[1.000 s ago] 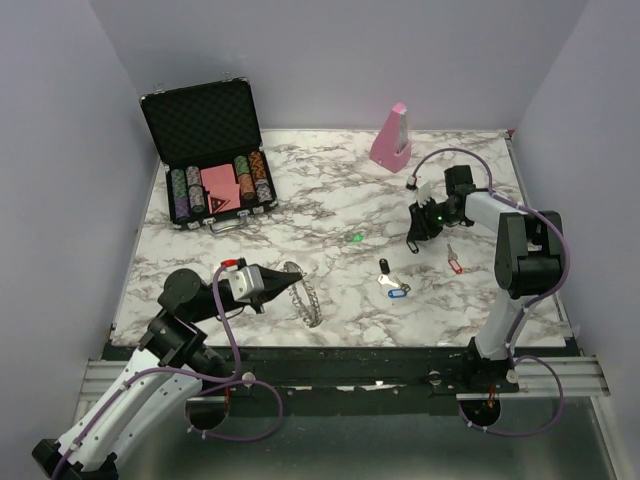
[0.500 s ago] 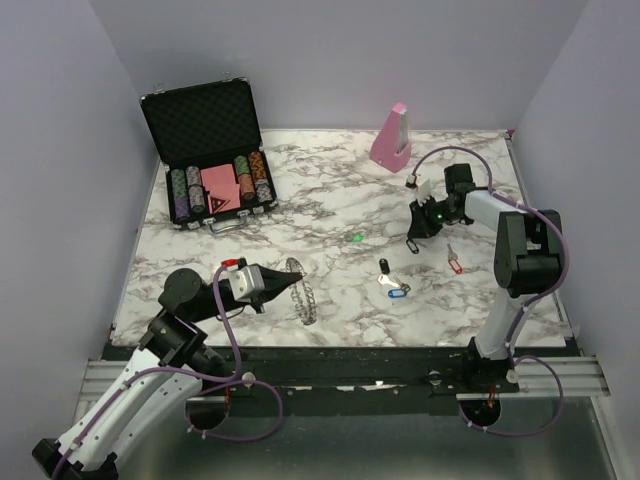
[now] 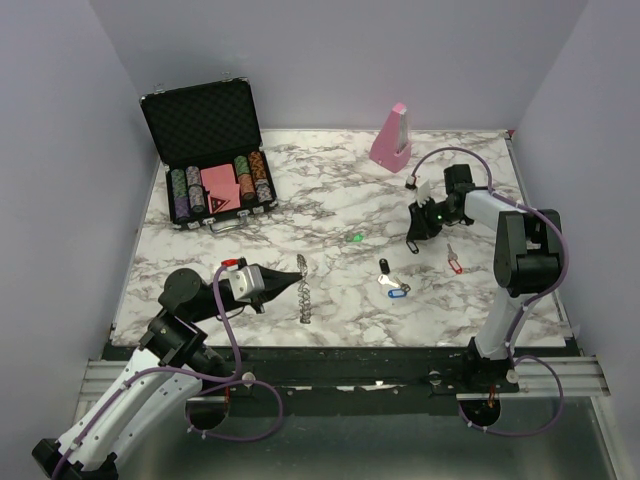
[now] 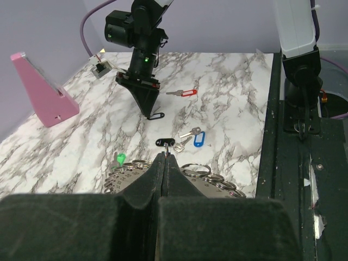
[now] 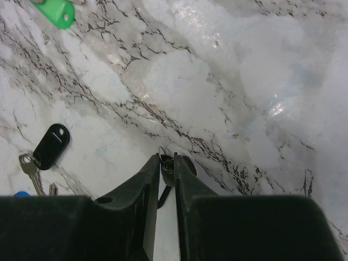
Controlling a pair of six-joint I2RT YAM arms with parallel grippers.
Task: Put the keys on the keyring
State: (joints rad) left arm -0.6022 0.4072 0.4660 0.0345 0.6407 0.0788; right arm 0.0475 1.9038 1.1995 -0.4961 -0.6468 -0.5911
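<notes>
We see a marble-patterned table [image 3: 340, 190] with an open black case [image 3: 200, 115] of poker chips at its far left and a pink wedge block [image 3: 392, 135] at the far edge. The left gripper [image 3: 292, 280], high over the near left of the table, is clenched on the rim of the keyring [image 3: 304, 297]. The ring hangs on edge from the fingertips, and from above it looks like a coil. The right gripper [image 3: 413, 245] points down at the right side of the table, its jaws drawn nearly together on a small black tag [image 4: 155, 116], with the tips at the surface. The other keys lie loose between the two grippers and well apart from the ring. A black-tagged key [image 3: 384, 266] and a blue-tagged key [image 3: 396, 291] lie close together. A red-tagged key [image 3: 455, 264] is just right of the right gripper, and a green tag [image 3: 357, 238] lies toward the middle.
</notes>
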